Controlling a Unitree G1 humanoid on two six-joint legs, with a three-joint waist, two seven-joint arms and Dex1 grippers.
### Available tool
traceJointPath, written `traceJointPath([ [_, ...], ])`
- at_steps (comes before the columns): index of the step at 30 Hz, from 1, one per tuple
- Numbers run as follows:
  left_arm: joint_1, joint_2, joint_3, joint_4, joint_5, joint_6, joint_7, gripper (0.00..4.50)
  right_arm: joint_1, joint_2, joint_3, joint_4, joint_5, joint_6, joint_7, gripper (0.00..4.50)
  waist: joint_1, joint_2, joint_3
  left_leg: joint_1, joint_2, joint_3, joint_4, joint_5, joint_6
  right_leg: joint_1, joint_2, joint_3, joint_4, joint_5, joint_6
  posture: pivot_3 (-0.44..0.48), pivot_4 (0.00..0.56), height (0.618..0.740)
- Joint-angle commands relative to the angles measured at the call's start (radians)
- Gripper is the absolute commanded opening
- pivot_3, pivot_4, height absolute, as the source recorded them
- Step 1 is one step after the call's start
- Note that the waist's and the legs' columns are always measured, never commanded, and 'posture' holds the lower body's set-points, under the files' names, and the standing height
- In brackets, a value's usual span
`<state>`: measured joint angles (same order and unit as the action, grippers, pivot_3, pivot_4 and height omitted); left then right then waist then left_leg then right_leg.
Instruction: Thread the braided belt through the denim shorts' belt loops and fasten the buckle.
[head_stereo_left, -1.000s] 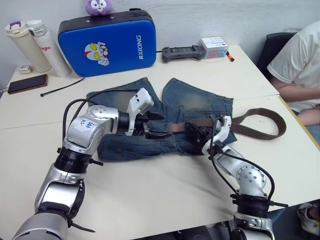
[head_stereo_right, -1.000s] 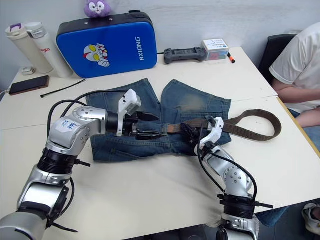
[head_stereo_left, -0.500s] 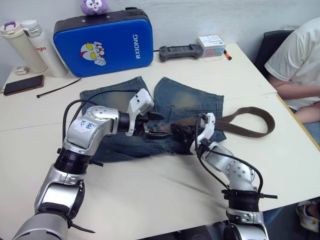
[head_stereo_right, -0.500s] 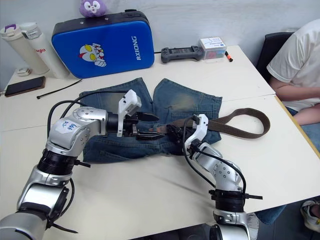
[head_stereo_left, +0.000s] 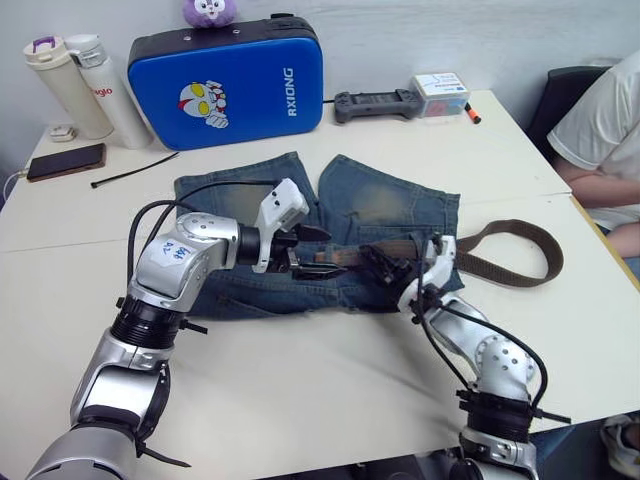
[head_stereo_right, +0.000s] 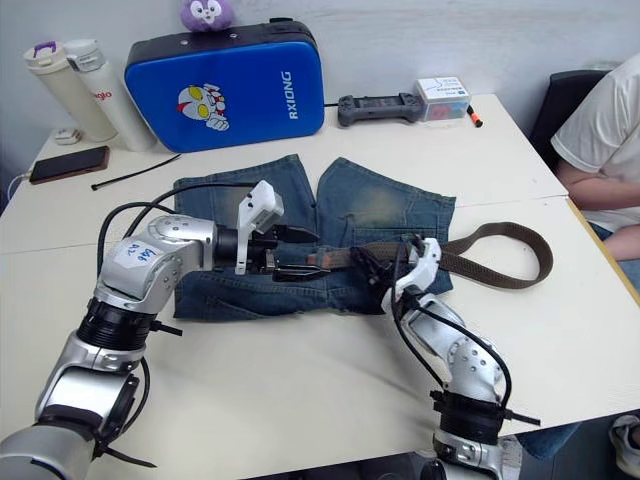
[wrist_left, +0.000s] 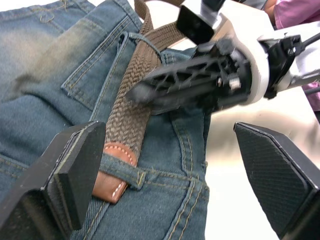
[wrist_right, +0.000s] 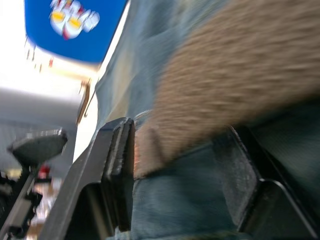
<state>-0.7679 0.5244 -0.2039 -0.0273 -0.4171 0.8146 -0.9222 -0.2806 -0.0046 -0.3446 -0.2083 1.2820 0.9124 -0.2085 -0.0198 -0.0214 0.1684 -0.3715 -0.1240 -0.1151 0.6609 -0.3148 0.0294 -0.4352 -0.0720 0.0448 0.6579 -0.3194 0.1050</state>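
Braided belt partly threaded along the waistband of the denim shorts.

The denim shorts (head_stereo_left: 300, 230) lie flat on the table, faded blue with paler worn patches, legs pointing away from the robot. The braided belt (wrist_left: 131, 102), a brown woven strap, runs along the waistband; its tan leather tip (wrist_left: 111, 172) sits tucked under one of the belt loops (wrist_left: 122, 167), between the left gripper's (wrist_left: 165, 175) spread fingers. Past the right gripper (head_stereo_right: 375, 270), the strap leaves the shorts and curls in a loose loop (head_stereo_left: 520, 255) on the table.
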Motion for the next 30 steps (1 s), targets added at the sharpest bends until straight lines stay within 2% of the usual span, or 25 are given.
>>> traceJointPath([
  [1,-0.017,-0.002,-0.001,-0.015,0.009,-0.028,-0.017,4.5,0.02,0.008,-0.038,-0.082,0.123,-0.042,-0.073,2.6,-0.003,0.0,0.0,0.0,0.0,0.0,0.0,0.0,0.0,0.0,0.0,0.0,0.0,0.0,0.0,0.0,0.15,0.74],
  [9,-0.033,-0.011,-0.009,0.006,0.02,-0.044,-0.035,4.5,0.026,0.011,-0.049,-0.091,0.246,-0.163,-0.139,2.6,-0.008,0.001,0.001,0.0,0.0,0.001,-0.001,0.0,0.0,-0.002,0.0,0.0,0.001,0.0,0.0,0.0,0.15,0.74],
  [12,-0.038,-0.007,-0.005,0.009,0.025,-0.045,-0.042,4.5,0.031,-0.005,-0.028,-0.069,0.252,-0.174,-0.156,1.77,-0.008,0.001,0.001,0.0,0.0,0.001,-0.001,0.0,0.0,-0.002,0.0,0.0,0.0,0.0,0.0,0.0,0.15,0.74],
  [15,-0.043,0.006,0.002,0.011,0.032,-0.048,-0.049,4.5,0.031,-0.01,-0.001,-0.052,0.257,-0.173,-0.161,0.26,-0.008,0.001,0.001,0.0,0.0,0.001,-0.001,0.0,0.0,-0.002,0.0,0.0,0.0,0.0,0.0,0.0,0.15,0.74],
  [16,-0.045,0.011,0.005,0.012,0.033,-0.047,-0.05,4.5,0.027,-0.01,0.008,-0.047,0.258,-0.175,-0.161,0.06,-0.009,0.001,0.001,0.0,0.0,0.001,-0.001,0.0,0.0,-0.002,0.0,0.001,0.0,0.0,0.0,0.0,0.15,0.74],
  [21,-0.05,0.035,0.017,0.012,0.034,-0.044,-0.052,4.5,-0.009,-0.008,0.058,-0.014,0.257,-0.164,-0.148,0.06,-0.01,0.002,0.001,0.0,0.0,0.001,-0.001,0.0,0.0,-0.002,0.0,0.001,0.001,0.0,0.0,0.0,0.15,0.74],
  [25,-0.032,0.056,0.031,-0.015,0.027,-0.027,-0.038,4.5,-0.051,-0.031,0.161,0.046,0.187,-0.088,-0.125,0.06,-0.012,0.002,0.001,0.0,0.0,0.001,-0.001,0.0,0.0,-0.003,0.001,0.001,0.001,0.0,0.0,0.0,0.15,0.74],
  [30,-0.014,0.064,0.042,-0.041,0.021,-0.009,-0.026,4.5,-0.1,-0.028,0.219,0.101,0.133,-0.051,-0.104,0.06,-0.011,0.002,0.001,-0.001,0.0,0.001,-0.002,0.0,0.0,-0.004,0.0,0.001,0.001,0.0,0.0,0.0,0.15,0.74],
])
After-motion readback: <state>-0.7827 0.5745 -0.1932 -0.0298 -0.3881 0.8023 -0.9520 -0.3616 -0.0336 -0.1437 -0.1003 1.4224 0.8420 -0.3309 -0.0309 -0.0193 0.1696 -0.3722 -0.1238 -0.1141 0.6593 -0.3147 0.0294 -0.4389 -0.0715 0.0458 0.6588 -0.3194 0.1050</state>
